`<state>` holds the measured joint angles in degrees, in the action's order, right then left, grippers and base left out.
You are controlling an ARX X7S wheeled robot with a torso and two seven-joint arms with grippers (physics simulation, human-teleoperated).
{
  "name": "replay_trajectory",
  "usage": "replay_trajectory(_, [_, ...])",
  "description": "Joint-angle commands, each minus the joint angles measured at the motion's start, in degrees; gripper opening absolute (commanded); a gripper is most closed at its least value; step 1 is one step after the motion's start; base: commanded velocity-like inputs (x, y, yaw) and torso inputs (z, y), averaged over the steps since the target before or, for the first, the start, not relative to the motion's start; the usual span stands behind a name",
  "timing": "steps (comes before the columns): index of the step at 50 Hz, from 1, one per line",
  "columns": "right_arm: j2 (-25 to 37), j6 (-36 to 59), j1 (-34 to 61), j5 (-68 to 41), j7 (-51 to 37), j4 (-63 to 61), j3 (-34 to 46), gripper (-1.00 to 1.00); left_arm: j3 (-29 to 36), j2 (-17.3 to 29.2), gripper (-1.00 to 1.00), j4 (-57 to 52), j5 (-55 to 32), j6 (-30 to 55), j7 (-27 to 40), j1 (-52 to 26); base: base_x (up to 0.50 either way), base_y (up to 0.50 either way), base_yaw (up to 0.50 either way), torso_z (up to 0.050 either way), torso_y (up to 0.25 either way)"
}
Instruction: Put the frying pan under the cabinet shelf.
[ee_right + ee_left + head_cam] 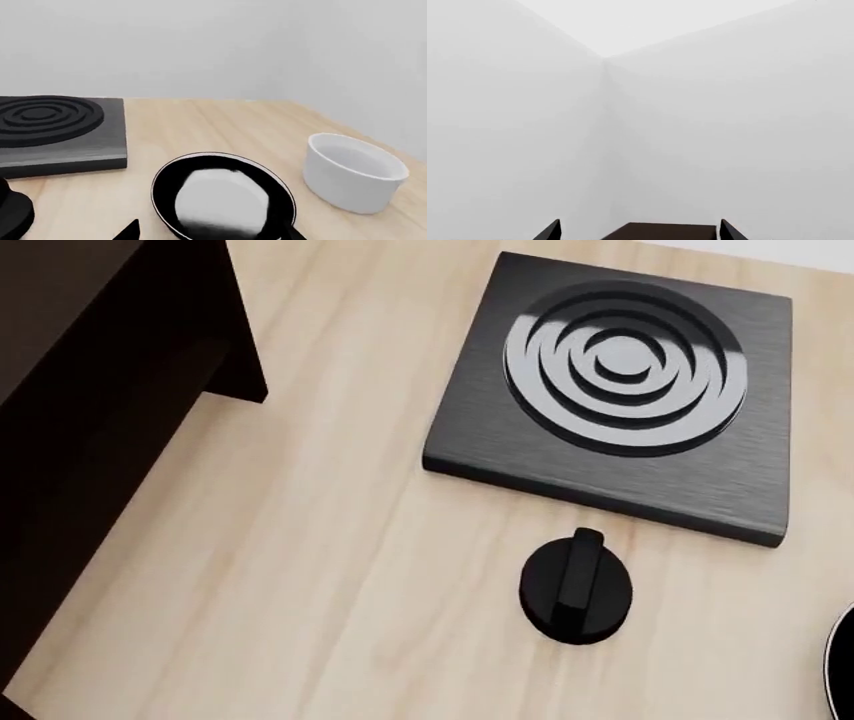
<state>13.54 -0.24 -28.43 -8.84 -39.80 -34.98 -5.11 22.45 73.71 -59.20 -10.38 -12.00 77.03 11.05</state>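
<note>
The right gripper [210,231] is hovering with jaws spread wide, gripping nothing, the round black grey-based frying pan [222,197] lying just ahead between them. The left gripper [639,231] is likewise gaping empty, the dark brown wooden cabinet shelf [660,232] sitting between its fingertips.

I see the frying pan [223,197] only partly, its handle cut off; beside the knob [575,586], just a sliver.

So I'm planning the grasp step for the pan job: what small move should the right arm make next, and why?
Probably ease the right pincer down onto the frying pan. The right wrist view shows the pan directly ahead on the table, beside the white pot, with the fingertips spread and empty. The handle isn't visible, so the rim looks like the nearest hold.
</note>
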Motion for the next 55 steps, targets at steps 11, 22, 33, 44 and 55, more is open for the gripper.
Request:
replay_trajectory(11, [-1.5, -2.68, -0.2, -4.54, 0.03, 7.12, -0.52, 1.0, 6.08, 5.61, 1.0, -0.74, 0.58, -2.06, 5.03, -5.02, 0.0, 0.0, 0.0, 0.0, 0.0])
replay_trajectory(22, [-0.47, 0.4, 3.3, -8.06, 2.16, 10.74, 1.11, 1.0, 10.31, 6.5, 1.0, -0.76, 0.64, -2.01, 6.52, -8.63, 0.0, 0.0, 0.0, 0.0, 0.0])
replay_trajectory(33, [-1.13, -2.55, 4.94, -15.16, 4.99, 20.37, -2.17, 1.0, 14.22, 5.2, 1.0, -0.7, 1.25, -0.14, 6.19, -12.17, 0.0, 0.0, 0.0, 0.0, 0.0])
replay_trajectory(44, [0.11, -0.56, 5.55, -15.67, 3.54, 19.2, -2.8, 1.0, 16.58, 6.43, 1.0, -0.73, 1.27, -0.37, 7.43, -14.05, 0.0, 0.0, 0.0, 0.0, 0.0])
replay_trajectory(55, [1.37, 2.01, 9.86, -16.21, 4.95, 22.13, -0.69, 1.0, 19.93, 7.85, 1.0, -0.77, 3.11, -1.22, 9.55, -15.44, 0.0, 0.0, 0.0, 0.0, 0.0])
